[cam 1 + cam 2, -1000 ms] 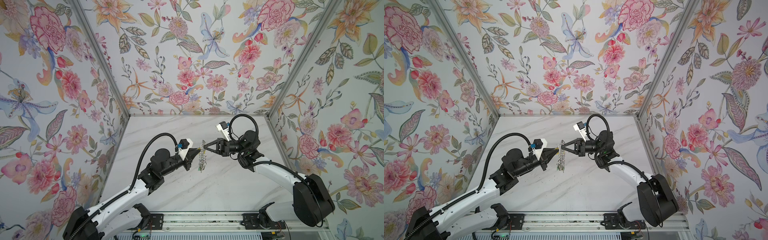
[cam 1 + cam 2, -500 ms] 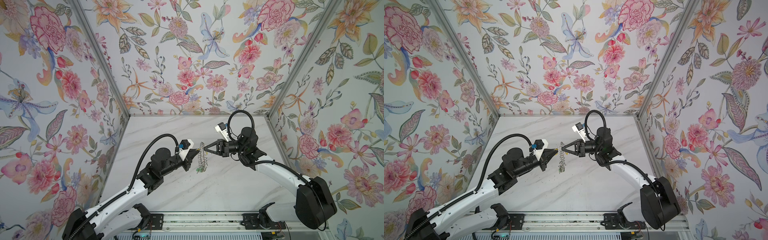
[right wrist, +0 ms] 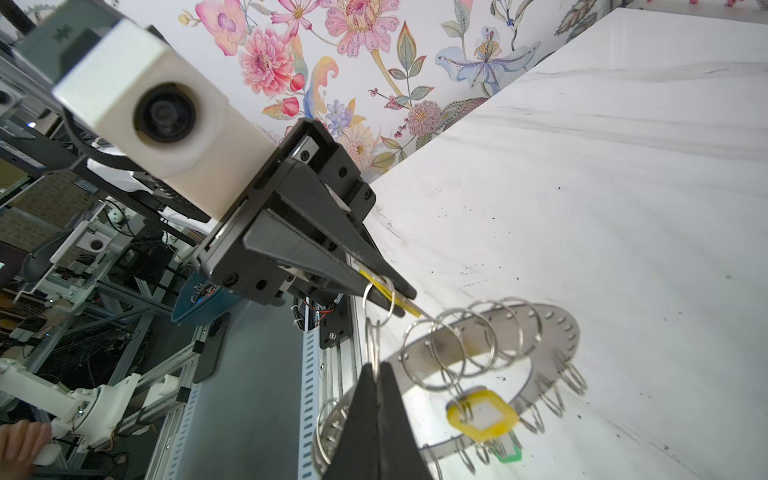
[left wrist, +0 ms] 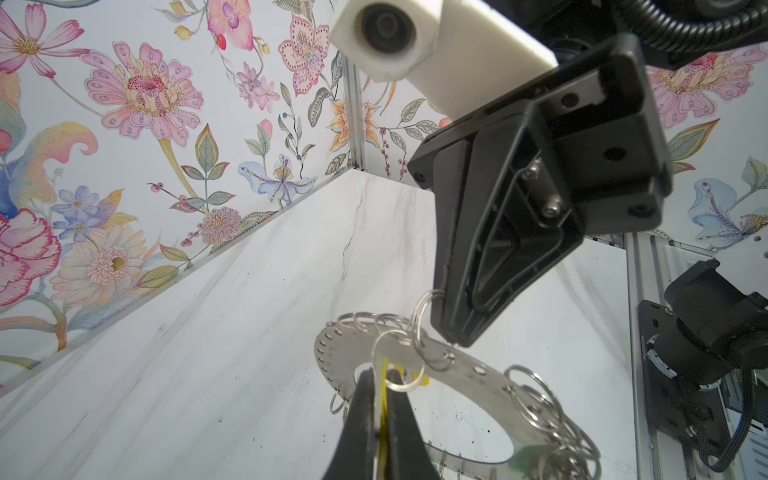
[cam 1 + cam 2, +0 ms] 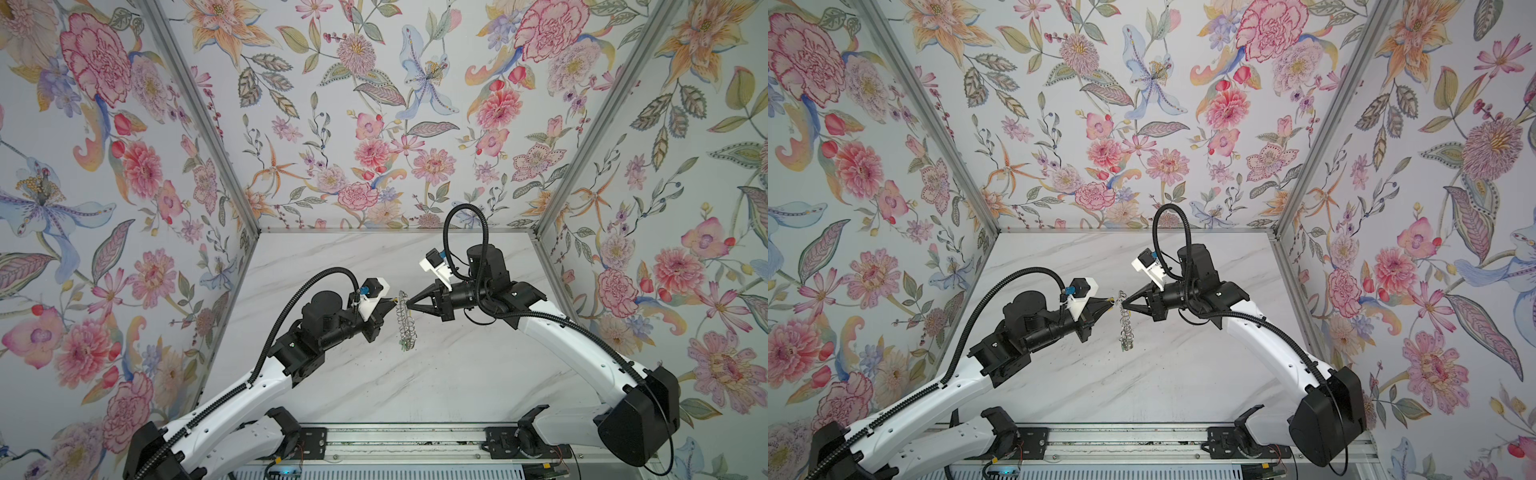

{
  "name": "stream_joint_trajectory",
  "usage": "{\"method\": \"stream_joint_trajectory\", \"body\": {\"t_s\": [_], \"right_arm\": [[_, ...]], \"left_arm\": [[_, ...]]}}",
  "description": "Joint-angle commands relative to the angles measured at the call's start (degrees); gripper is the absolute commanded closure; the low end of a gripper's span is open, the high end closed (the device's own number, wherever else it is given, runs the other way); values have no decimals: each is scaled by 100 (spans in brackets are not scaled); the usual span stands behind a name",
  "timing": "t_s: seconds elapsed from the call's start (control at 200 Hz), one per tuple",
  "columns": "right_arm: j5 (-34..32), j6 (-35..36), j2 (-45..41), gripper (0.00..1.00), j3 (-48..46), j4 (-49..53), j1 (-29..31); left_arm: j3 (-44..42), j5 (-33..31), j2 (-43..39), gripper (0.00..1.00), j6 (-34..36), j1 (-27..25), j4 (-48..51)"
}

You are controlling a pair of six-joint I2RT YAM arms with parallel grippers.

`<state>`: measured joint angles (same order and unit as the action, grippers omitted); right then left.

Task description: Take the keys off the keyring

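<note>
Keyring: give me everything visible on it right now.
The keyring is a flat grey metal disc with a large round centre hole, small holes along its rim and many wire loops through them. It hangs edge-on above the marble table, between both arms. The right gripper is shut on one loop. The left gripper is shut on a yellow tag beside the disc. Another yellow tag and a green one dangle from loops.

White marble tabletop (image 5: 436, 374) w/ dark specks, 3 floral-papered walls (image 5: 353, 124).
</note>
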<state>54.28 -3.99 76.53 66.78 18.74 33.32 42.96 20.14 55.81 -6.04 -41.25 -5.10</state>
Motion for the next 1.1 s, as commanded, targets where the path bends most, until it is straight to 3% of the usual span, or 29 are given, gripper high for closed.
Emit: {"method": "stream_joint_trajectory", "body": {"t_s": [0.0, 0.25, 0.596, 0.651, 0.711, 0.761, 1.091], "right_arm": [[-668, 809, 84, 100, 267, 1016, 182], [-1801, 1288, 438, 100, 683, 1720, 766], [-2025, 1429, 843, 100, 1035, 1902, 908], [-1893, 1388, 789, 90, 982, 1794, 846], [-1798, 1341, 716, 69, 904, 1710, 792], [-1751, 1318, 645, 60, 833, 1648, 744], [-1727, 732, 46, 54, 147, 876, 427]], "left_arm": [[313, -376, -107, 99, 88, 83, 106], [441, -200, 7, 98, 7, 71, 102], [349, 0, 89, 98, -185, 65, -90], [315, -49, 47, 98, -176, 69, -71], [284, -111, 5, 98, -152, 65, -45], [268, -157, -26, 98, -134, 65, -2], [390, -298, 238, 98, -142, 69, 138]]}}
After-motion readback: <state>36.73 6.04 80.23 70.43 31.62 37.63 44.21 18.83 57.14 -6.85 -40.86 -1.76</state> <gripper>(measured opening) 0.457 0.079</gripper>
